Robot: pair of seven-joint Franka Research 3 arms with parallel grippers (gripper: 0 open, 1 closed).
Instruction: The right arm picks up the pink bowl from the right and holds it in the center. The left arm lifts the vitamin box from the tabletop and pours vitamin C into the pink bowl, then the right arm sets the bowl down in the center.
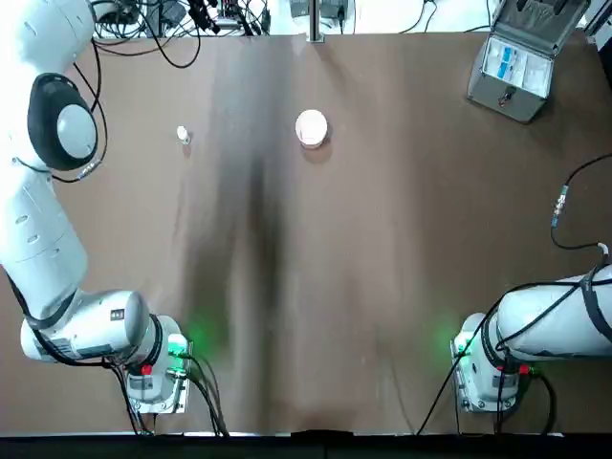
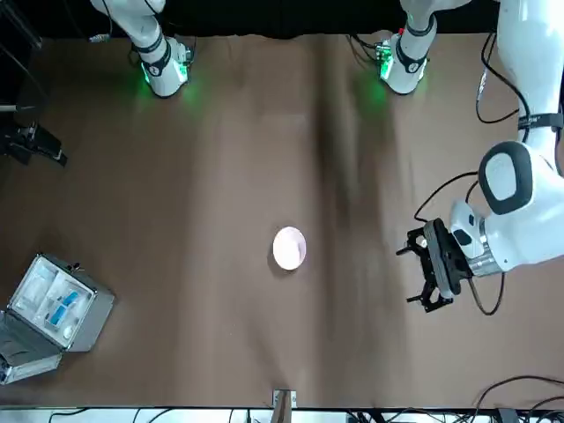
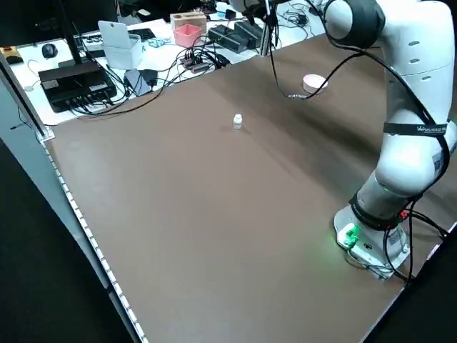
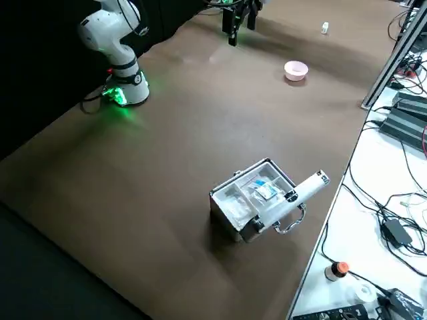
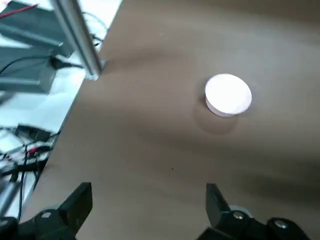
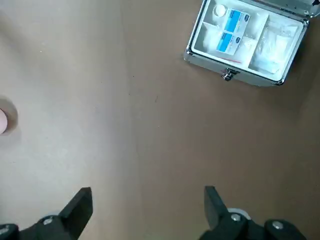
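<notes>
The pink bowl stands upright on the brown table, at the far centre. It also shows in the left wrist view as the pink bowl, and at the edge of the right wrist view as the pink bowl. The vitamin box is a tiny white container standing to the bowl's left, apart from it. My left gripper hangs above the table near the far left, open and holding nothing; the left gripper faces the bowl from a distance. My right gripper is open and empty, high over bare table.
A grey hinged case lies open at the far right corner with blue-white contents. Cables crowd the back edge, and a loose cable lies at the right edge. A metal post stands at the back centre.
</notes>
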